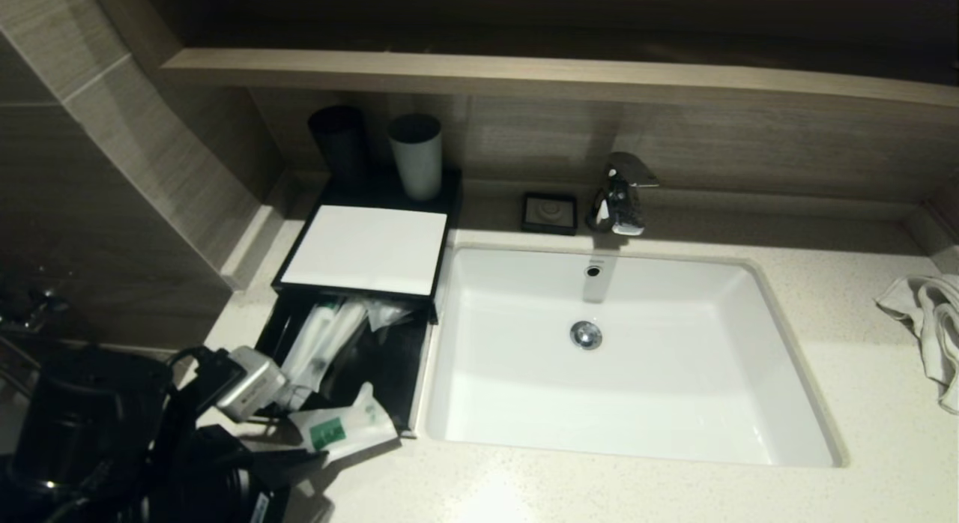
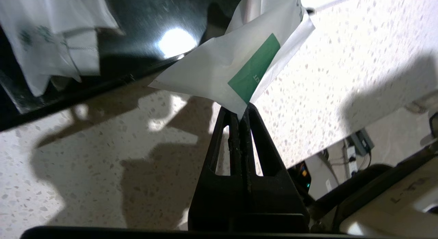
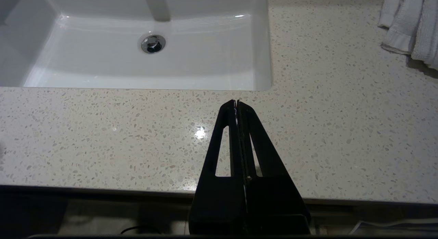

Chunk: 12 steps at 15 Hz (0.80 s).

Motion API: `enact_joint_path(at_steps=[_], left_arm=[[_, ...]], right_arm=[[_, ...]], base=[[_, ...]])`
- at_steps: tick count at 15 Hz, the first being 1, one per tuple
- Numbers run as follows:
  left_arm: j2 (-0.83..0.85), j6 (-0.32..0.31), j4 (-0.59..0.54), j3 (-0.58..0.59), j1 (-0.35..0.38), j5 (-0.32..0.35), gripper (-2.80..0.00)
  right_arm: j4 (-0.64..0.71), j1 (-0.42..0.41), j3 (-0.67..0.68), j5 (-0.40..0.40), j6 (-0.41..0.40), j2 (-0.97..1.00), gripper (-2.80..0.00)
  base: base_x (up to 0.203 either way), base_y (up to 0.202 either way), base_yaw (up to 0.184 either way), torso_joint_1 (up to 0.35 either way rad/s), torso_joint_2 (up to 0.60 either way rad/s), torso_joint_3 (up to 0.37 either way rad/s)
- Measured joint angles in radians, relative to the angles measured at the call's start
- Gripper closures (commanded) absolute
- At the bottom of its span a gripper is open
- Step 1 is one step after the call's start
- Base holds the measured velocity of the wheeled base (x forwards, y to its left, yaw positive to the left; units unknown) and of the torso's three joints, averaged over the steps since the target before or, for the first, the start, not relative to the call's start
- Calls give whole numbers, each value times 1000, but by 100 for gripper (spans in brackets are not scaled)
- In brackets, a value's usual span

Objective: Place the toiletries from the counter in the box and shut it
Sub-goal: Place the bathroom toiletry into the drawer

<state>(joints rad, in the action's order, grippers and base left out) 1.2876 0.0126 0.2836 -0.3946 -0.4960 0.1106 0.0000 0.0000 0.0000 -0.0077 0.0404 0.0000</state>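
Your left pincer (image 2: 241,120) is clamped shut on a corner of the white sachet (image 2: 236,66) with the green label, holding it at the near edge of the black box (image 1: 389,373), partly over the tabletop (image 2: 342,61); you can see other white packets (image 1: 322,343) already lying inside that box beside the sink (image 1: 637,425); your right pincer (image 3: 237,105) hangs closed and empty near the sink's front rim.
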Motion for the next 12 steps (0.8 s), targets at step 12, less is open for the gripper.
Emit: enact_joint_path(at_steps=[12], left_arm=[[110,-4,3,-159,30,-3,0]], right_arm=[[0,0,0,0,0,0,0]], base=[[0,0,0,0,0,0]])
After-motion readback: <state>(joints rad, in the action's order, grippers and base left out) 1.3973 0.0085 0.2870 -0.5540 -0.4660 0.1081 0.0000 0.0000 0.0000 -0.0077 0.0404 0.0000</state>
